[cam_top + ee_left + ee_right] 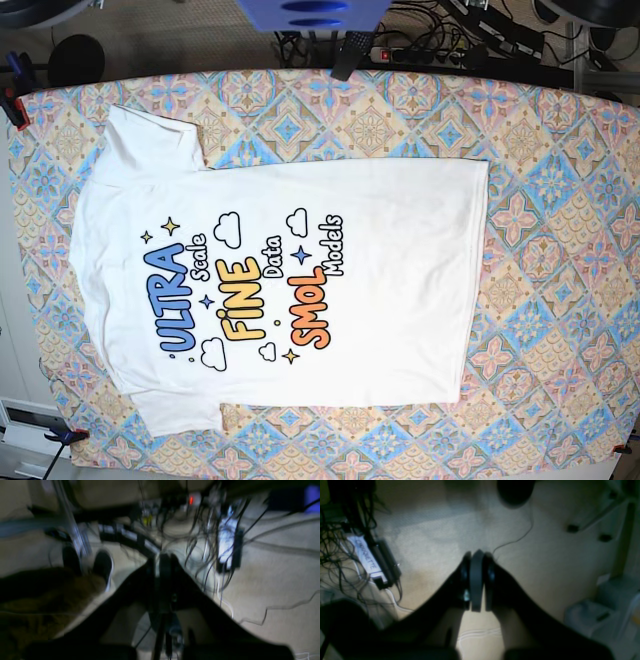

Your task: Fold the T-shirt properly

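**mika_r:** On the patterned tablecloth point(560, 200) the T-shirt point(400, 280) is spread flat, print side up, completely unfolded. Its long axis runs across the base view: collar end toward that view's left, hem toward the right, one sleeve up top and one at the bottom. Nothing's been folded yet, I'd say.

**dov77:** And the arms?

**mika_r:** Neither shows in the base view, so both are well clear of the cloth. The left gripper point(162, 562) has its jaws pressed together on nothing; same for the right gripper point(477, 562), pads touching, empty. Both wrist cams stare at beige floor, not fabric.

**dov77:** So which arm is nearer?

**mika_r:** Honestly can't tell. The left wrist shot is badly smeared, so I'd only guess. By the rig layout the left arm sits toward the collar side, the right toward the hem side.

**dov77:** Room?

**mika_r:** Cable tangle point(200, 542) and a power strip point(366, 556) on the floor, someone's dark shoes point(102, 565) near a chair leg.
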### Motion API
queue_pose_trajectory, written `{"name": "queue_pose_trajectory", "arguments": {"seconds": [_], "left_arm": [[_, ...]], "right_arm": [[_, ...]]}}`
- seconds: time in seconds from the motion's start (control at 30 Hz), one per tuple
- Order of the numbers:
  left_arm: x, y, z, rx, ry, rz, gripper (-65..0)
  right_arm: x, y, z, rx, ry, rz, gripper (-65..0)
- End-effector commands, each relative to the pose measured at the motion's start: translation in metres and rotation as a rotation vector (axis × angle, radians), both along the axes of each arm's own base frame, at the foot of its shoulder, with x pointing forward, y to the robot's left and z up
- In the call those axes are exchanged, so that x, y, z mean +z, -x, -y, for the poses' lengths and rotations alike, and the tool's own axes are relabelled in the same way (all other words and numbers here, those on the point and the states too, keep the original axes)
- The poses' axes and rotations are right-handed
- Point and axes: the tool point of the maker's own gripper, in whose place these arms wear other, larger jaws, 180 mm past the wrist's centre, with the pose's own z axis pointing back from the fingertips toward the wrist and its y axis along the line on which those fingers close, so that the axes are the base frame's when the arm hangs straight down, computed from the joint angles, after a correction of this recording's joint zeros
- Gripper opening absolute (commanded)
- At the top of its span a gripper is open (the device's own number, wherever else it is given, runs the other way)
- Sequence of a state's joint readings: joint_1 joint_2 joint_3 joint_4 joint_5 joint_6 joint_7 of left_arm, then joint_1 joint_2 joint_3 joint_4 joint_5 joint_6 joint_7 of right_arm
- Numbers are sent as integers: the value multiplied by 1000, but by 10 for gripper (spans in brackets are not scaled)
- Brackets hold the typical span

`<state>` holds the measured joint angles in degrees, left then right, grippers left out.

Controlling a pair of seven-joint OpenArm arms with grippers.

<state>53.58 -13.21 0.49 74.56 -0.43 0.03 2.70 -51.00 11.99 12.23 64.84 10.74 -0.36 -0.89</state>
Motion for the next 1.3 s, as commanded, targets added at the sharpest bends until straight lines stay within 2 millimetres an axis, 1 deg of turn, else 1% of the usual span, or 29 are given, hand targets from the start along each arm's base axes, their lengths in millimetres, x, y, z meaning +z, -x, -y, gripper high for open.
{"name": "queue_pose_trajectory", "arguments": {"seconds": [0.0, 0.1, 0.13, 0.2, 0.23, 0.27, 0.33, 0.37, 0.43, 0.5, 0.53, 0.6, 0.67, 0.7, 0.77, 0.8, 0.9, 1.03, 1.13, 1.27], "left_arm": [[14, -8, 3, -11, 7, 35, -637], [43, -37, 17, -14, 34, 88, -637], [55, -52, 23, -3, 52, 116, -637], [72, -74, 29, 31, 84, 156, -637], [80, -86, 33, 51, 109, 172, -637], [86, -95, 37, 65, 129, 181, -637], [97, -119, 41, 72, 169, 208, -637], [99, -129, 43, 90, 194, 213, -637], [100, -151, 48, 141, 254, 224, -637], [100, -175, 54, 183, 318, 224, -620], [100, -184, 58, 199, 351, 217, -601], [102, -200, 58, 237, 396, 215, -540], [105, -214, 53, 302, 438, 227, -462], [104, -219, 46, 346, 449, 234, -425], [103, -231, 33, 412, 463, 260, -374], [98, -232, 27, 445, 470, 258, -361], [84, -239, 15, 532, 505, 251, -359], [72, -246, -1, 640, 555, 250, -357], [66, -255, -4, 680, 592, 251, -356], [65, -270, -5, 687, 608, 267, -356]], "right_arm": [[12, -7, 3, 12, 11, 42, -650], [36, -35, 6, 8, 17, 116, -650], [45, -46, 6, -3, 10, 140, -650], [58, -63, 4, -25, -7, 181, -650], [67, -75, 3, -34, -18, 209, -650], [74, -87, 1, -40, -27, 238, -650], [89, -107, -1, -49, -43, 293, -650], [96, -118, -3, -50, -52, 320, -650], [105, -132, -10, -43, -74, 342, -650], [111, -140, -16, -33, -88, 346, -650], [112, -143, -18, -30, -93, 345, -650], [114, -144, -20, -27, -98, 340, -650], [114, -145, -21, -26, -101, 337, -650], [114, -145, -21, -26, -100, 340, -650], [115, -153, -22, -24, -104, 359, -650], [116, -157, -22, -24, -103, 370, -650], [117, -169, -22, -22, -105, 397, -650], [117, -171, -23, -20, -105, 401, -650], [117, -171, -23, -20, -105, 401, -650], [117, -171, -23, -20, -105, 401, -650]]}}
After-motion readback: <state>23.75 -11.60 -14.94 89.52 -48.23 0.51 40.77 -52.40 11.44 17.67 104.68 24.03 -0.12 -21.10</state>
